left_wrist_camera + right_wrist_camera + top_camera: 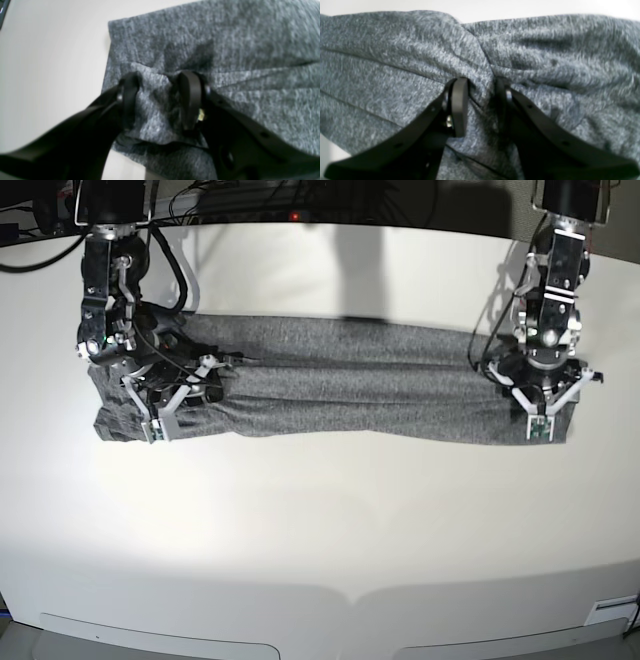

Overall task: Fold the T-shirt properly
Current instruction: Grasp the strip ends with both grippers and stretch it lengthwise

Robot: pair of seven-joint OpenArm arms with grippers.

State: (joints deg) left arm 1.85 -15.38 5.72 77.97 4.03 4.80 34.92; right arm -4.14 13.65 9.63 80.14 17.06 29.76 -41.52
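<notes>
Both ends pinched for a crosswise fold.
Lying across the far half of the table, T-shirt in a long narrow band; left gripper and right gripper fingers clamped on bunched cloth at opposite ends, probably to bring the ends together.

A broad white table fills most of the base view, its surface smooth and brightly lit across the middle. Along its far edge, a tangle of dark cables lies against a black background, with one small red light glowing among them.
</notes>
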